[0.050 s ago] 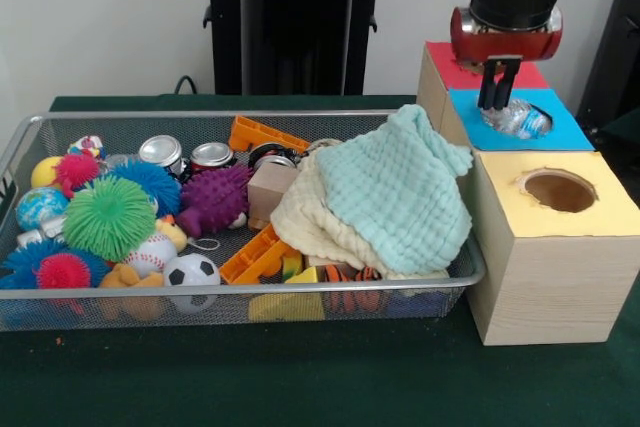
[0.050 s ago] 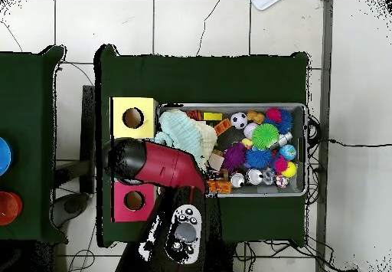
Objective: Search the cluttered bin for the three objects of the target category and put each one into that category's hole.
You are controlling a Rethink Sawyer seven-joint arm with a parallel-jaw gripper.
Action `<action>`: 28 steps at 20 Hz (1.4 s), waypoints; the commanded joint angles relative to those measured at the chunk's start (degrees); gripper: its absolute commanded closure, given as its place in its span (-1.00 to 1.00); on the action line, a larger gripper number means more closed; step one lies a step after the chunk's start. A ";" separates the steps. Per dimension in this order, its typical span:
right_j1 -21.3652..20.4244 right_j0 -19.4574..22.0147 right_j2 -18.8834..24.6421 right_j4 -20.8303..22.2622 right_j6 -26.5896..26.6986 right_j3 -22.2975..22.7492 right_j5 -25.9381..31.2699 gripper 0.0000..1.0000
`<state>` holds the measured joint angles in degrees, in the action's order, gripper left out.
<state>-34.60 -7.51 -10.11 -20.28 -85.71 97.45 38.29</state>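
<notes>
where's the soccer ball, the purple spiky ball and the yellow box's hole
soccer ball (image 1: 192,270), front view, on its white front face
purple spiky ball (image 1: 213,198), front view, middle of its spiky body
yellow box's hole (image 1: 559,190), front view, dark inside of the round opening

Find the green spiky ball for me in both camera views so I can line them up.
Front view: green spiky ball lies in the left part of the wire bin, in front of a blue spiky ball.
Overhead view: green spiky ball lies in the bin's right half, near its upper edge.
Shared landmark: the soccer ball beside it; the yellow-topped box stands at the bin's opposite end.
</notes>
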 commanded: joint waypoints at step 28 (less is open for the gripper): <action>-10.19 6.09 -0.54 7.90 -1.36 -4.53 20.61 1.00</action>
<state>-40.41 -6.61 -10.45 -17.58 -85.71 93.92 56.27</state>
